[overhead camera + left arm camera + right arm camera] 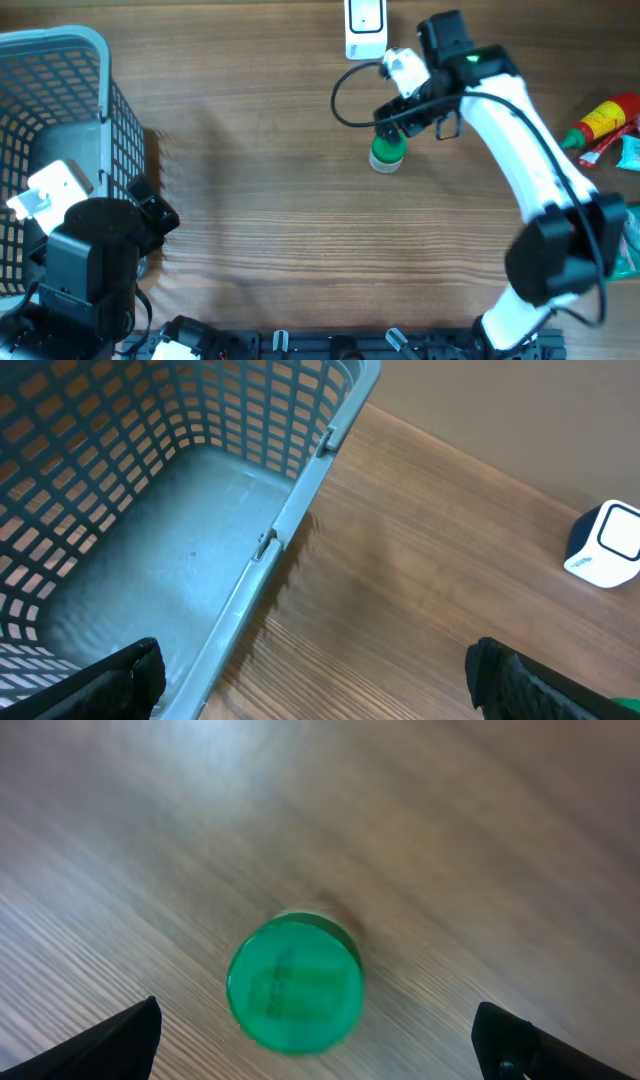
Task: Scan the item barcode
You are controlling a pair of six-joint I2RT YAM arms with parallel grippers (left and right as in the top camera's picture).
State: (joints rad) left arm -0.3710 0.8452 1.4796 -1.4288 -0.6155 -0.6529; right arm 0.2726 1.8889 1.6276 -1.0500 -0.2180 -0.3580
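Overhead: bright, even light; soft shadow right of basket [60, 40] on surface [270, 220]. Right wrist view: mild motion blur, green cap's outline clear, pale glare top left. Left wrist view sharp, wood grain crisp.

A wood-grain desk [280, 200] is seen. A blue-grey mesh basket [75, 42] is set on its left side. A green-lidded container [387, 153] is stood upright right of centre, with a white scanner [366, 25] placed beyond it at the far edge. A red bottle [603, 120] and a teal packet [630, 152] are laid at the right edge.
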